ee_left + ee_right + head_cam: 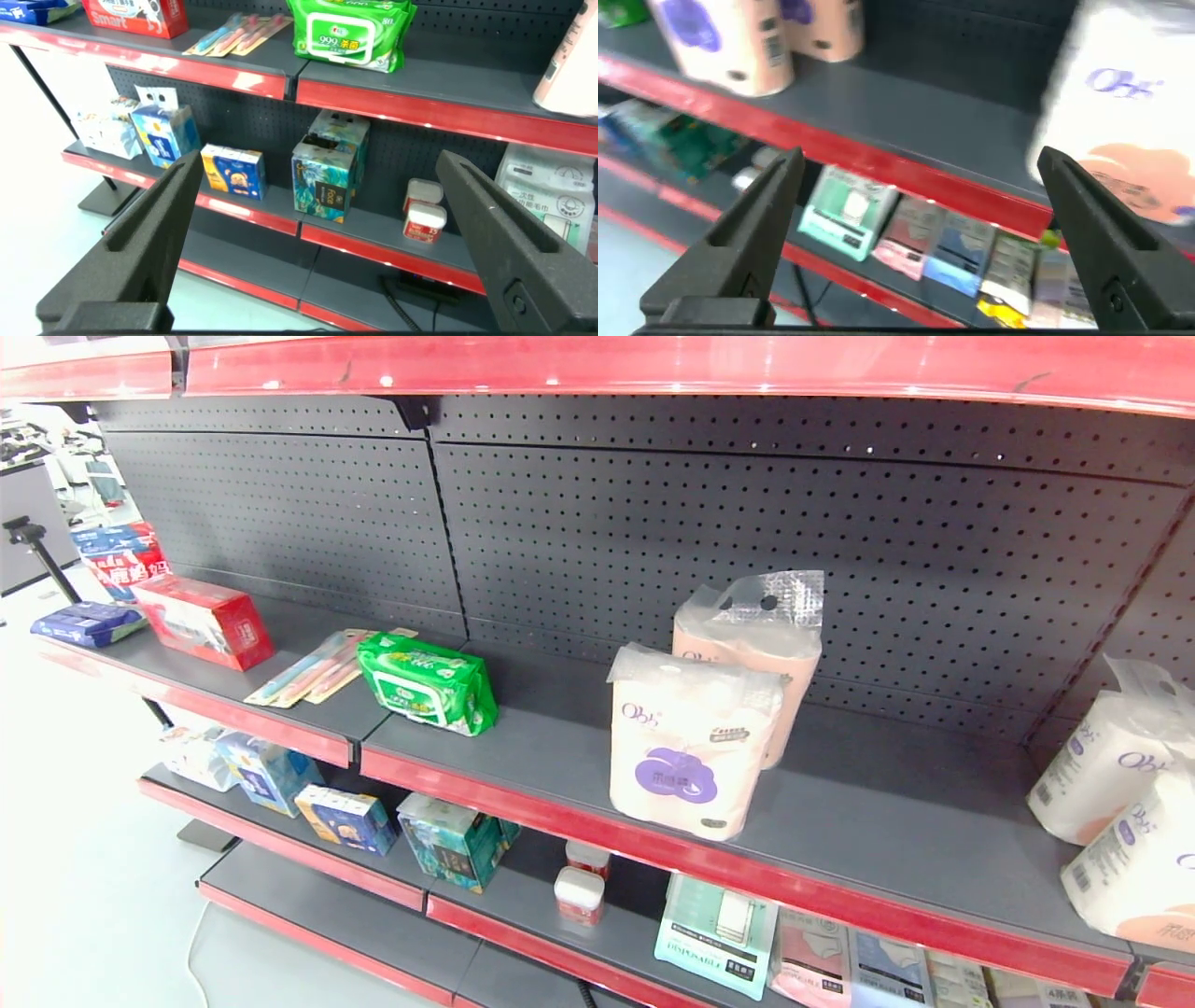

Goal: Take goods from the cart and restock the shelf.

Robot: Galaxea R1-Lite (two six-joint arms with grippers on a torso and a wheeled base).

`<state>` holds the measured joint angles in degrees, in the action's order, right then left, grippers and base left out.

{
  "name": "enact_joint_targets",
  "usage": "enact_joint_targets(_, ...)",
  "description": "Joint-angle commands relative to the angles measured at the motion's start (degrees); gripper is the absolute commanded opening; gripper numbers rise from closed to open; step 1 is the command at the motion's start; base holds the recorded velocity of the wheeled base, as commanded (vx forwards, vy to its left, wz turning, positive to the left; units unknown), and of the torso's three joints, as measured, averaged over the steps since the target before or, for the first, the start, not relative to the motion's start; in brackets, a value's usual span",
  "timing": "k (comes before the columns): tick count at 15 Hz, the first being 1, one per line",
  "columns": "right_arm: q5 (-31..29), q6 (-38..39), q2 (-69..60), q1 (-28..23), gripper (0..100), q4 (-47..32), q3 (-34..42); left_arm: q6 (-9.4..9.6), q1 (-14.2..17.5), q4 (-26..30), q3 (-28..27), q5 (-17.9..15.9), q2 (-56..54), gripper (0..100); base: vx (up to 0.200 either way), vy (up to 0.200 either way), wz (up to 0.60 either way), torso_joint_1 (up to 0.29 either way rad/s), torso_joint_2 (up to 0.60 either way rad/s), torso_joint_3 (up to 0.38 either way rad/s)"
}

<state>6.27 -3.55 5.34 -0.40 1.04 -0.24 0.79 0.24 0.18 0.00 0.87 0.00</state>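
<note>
The dark shelf [868, 821] with a red front lip carries two tissue-roll packs [691, 742] in its middle and more white packs [1116, 775] at its right end. A green wet-wipe pack [428, 681] lies further left, also seen in the left wrist view [350, 33]. My left gripper [318, 201] is open with nothing between its fingers, hanging in front of the lower shelf. My right gripper [920, 210] is open too, facing the shelf's red lip [878, 159] between the tissue-roll packs [729, 42] and a white pack [1130, 103].
Toothbrush packs [308, 667], a red box [205, 621] and blue packs [89, 623] lie on the left shelf section. The lower shelf holds small boxes [234, 173], a teal box [329, 166], small jars [425, 210] and flat packets [924, 238]. Bare shelf [896, 775] lies between the tissue packs.
</note>
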Motion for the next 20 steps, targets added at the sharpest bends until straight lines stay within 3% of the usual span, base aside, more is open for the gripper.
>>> enact_joint_targets(1, -2.49, 2.67, -0.33, 3.65, 100, -0.68, 0.24, 0.0, 0.02, -0.01, 0.0, 0.01, 0.0, 100, 0.0, 0.0, 0.0, 0.0, 0.0, 0.0)
enact_joint_targets(8, -4.33, 1.35, -4.9, 0.58, 100, -0.95, 0.24, 0.0, 0.02, -0.01, 0.0, 0.01, 0.0, 100, 0.0, 0.0, 0.0, 0.0, 0.0, 0.0)
enact_joint_targets(20, -6.18, 3.72, -5.25, 0.58, 100, -1.04, 0.24, -0.09, 0.02, -0.01, 0.0, -0.16, 0.0, 100, 0.0, 0.0, -0.05, 0.0, 0.0, 0.0)
